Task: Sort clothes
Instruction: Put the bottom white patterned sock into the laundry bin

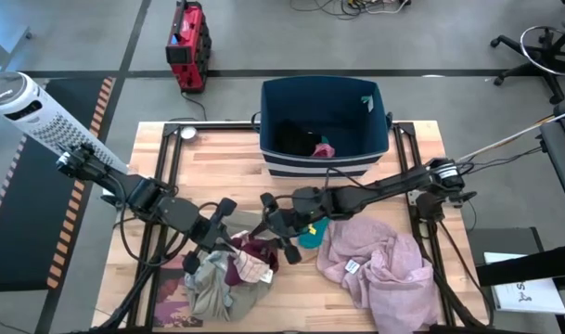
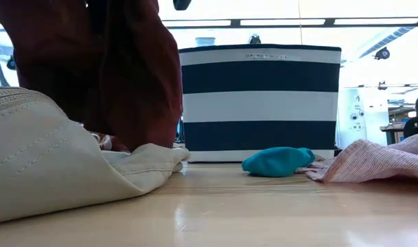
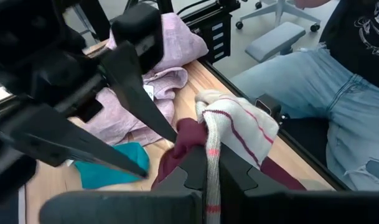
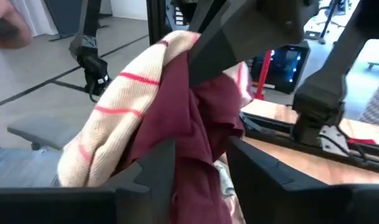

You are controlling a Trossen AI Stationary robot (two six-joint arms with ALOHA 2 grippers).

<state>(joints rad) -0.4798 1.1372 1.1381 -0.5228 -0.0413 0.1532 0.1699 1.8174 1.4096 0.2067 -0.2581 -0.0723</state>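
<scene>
- Left gripper (image 1: 228,243) over the front-left of the table (image 1: 226,162), fingers clamped together on a bunch of cloth: cream fabric with pink-red stripes (image 3: 239,121) and the maroon garment (image 1: 256,249), both lifted off the pile.
- Right gripper (image 1: 280,232) reaches in from the right, just beside the left one; its fingers stand apart on either side of the hanging maroon garment (image 4: 189,134). Whether they grip it, cannot tell.
- Khaki-beige garment (image 1: 212,292) lies heaped at the front-left, under the lifted cloth; in the low view it fills the left foreground (image 2: 51,161).
- Small teal garment (image 1: 312,234) on the wood between the two heaps, near the right gripper.
- Lilac-pink garment (image 1: 379,264) spread at the front-right; a small white tag (image 1: 352,267) on it, print too small to read.
- Navy-and-white striped bin (image 1: 321,158) at the table's back; black cloth and a bit of pink inside. Lettering on its upper band (image 2: 263,56), not legible.
- Red device (image 1: 186,44) on the floor beyond the table.
- A person in jeans (image 3: 326,99) seated beside the table.
</scene>
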